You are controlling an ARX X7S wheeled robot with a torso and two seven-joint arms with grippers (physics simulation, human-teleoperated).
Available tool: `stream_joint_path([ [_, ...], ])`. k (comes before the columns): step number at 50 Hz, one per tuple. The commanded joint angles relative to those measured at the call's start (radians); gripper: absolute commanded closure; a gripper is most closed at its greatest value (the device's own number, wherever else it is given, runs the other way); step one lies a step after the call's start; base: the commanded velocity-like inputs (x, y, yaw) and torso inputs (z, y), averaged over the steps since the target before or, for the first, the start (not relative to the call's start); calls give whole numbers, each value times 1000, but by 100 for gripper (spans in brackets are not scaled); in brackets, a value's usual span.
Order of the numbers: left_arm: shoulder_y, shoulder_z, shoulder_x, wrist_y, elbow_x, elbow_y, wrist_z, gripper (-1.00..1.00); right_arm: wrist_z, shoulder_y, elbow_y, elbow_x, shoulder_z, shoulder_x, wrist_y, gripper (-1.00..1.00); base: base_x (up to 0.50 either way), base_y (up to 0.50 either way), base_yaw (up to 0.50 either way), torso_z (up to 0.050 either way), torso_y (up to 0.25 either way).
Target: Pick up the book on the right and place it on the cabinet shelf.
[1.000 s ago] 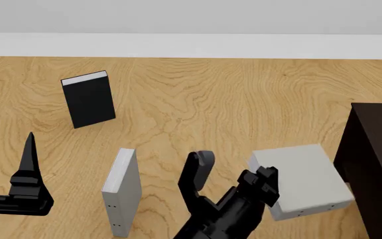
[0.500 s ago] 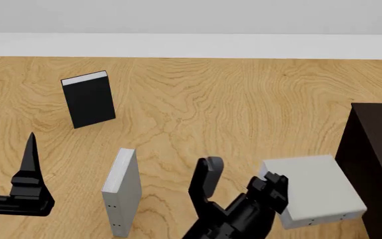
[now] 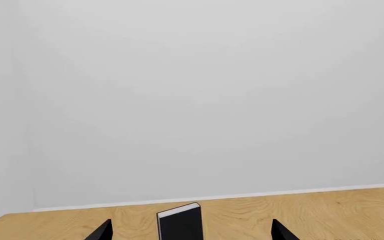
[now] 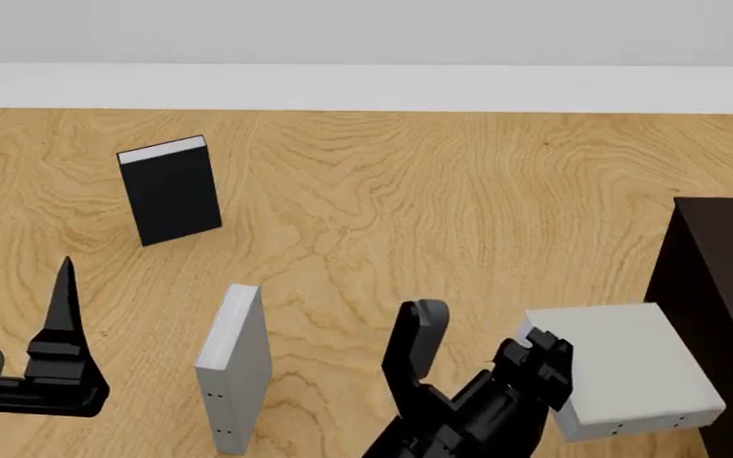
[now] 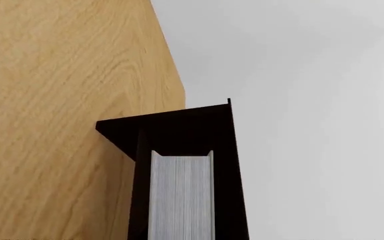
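Left wrist view: the left tool (image 3: 190,231) stands wide and empty, the black book (image 3: 179,221) upright between and beyond its tips, a pale wall behind.

Head view: the right tool (image 4: 484,353) grips the book (image 4: 628,367), flat and raised off the tabletop (image 4: 380,200), its far edge just short of the dark cabinet (image 4: 723,305) beyond. A second grey book (image 4: 233,363) stands apart.

Right wrist view: the book's page edges run straight ahead toward the cabinet opening; the cabinet shelf (image 5: 178,132) shows room for it.

Light-grey book (image 4: 628,367) — white pages — near-black cabinet (image 4: 723,305), black book (image 4: 172,191), wood-grain floor (image 4: 443,210).
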Motion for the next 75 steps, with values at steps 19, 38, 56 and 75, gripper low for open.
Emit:
stream_joint_path([
  [19, -4, 20, -4, 6, 5, -10, -7, -100, -10, -28, 158, -140, -30, 0, -42, 100, 0, 0, 0, 0, 1],
  [38, -6, 42, -6, 12, 17, -21, -13, -100, -66, -52, 239, -213, -16, -1, -102, 100, 0, 0, 0, 1, 2],
  [56, -32, 111, 8, 53, 80, -121, -15, -100, -166, -107, 329, -483, 196, 20, -196, 100, 0, 0, 0, 0, 1],
  [75, -38, 134, 8, 69, 90, -154, -12, -100, -241, -128, 329, -711, 375, 45, -206, 100, 0, 0, 0, 1, 2],
])
